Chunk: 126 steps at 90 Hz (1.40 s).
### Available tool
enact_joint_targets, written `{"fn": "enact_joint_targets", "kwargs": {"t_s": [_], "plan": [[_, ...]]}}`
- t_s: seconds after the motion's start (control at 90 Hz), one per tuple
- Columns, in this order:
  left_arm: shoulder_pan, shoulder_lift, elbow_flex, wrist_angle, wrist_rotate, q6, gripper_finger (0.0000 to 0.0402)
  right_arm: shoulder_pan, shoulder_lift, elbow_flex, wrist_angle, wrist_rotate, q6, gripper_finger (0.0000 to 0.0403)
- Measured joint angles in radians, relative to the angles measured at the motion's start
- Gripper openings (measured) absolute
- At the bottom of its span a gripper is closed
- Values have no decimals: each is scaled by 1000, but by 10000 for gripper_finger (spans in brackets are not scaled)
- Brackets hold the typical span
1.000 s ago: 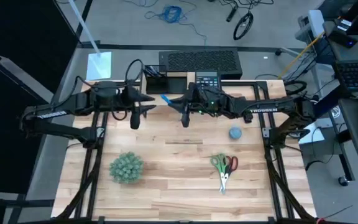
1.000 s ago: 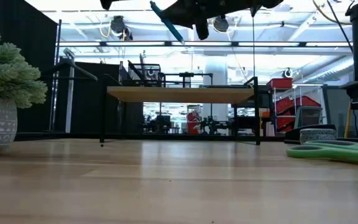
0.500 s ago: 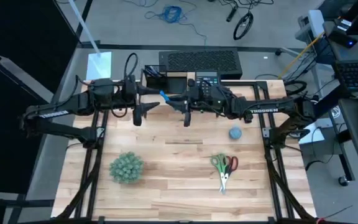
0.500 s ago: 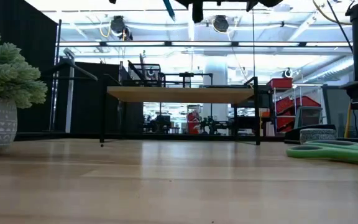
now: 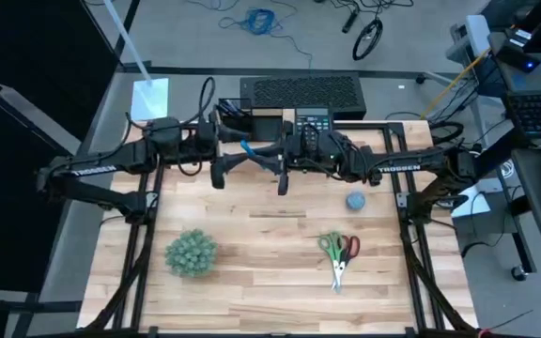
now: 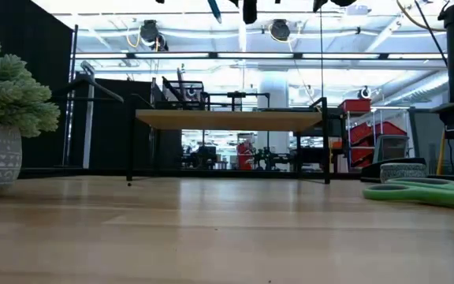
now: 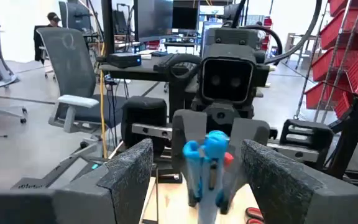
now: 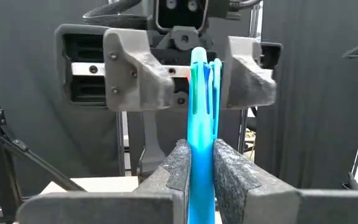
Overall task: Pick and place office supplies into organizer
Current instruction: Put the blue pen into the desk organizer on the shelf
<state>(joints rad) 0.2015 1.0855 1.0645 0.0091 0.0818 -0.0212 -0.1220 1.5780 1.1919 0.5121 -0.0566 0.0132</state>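
Over the wooden plank table (image 5: 252,244), the right gripper (image 8: 197,163) clamps a slim, glossy blue pen (image 8: 199,112) between rough grey pads. Facing it, the left gripper (image 7: 194,165) gapes wide around the pen's clipped end, not touching.

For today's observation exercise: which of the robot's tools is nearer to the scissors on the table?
The right tool. It hangs up-table and left of the scissors, holding the blue pen. The left tool faces it from farther left, open.
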Motion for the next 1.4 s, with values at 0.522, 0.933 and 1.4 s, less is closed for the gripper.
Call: {"fn": "enact_joint_targets", "kwargs": {"t_s": [0.522, 0.933, 1.4], "plan": [[0, 0, 0, 11, 1, 34, 47, 0, 0, 0, 1, 5, 10, 39], [7, -1, 0, 10, -37, 37, 47, -13, -27, -1, -64, 7, 6, 171], [229, -51, 0, -59, -265, 158, 49, -43, -280, 0, -621, 249, -21, 190]]}}
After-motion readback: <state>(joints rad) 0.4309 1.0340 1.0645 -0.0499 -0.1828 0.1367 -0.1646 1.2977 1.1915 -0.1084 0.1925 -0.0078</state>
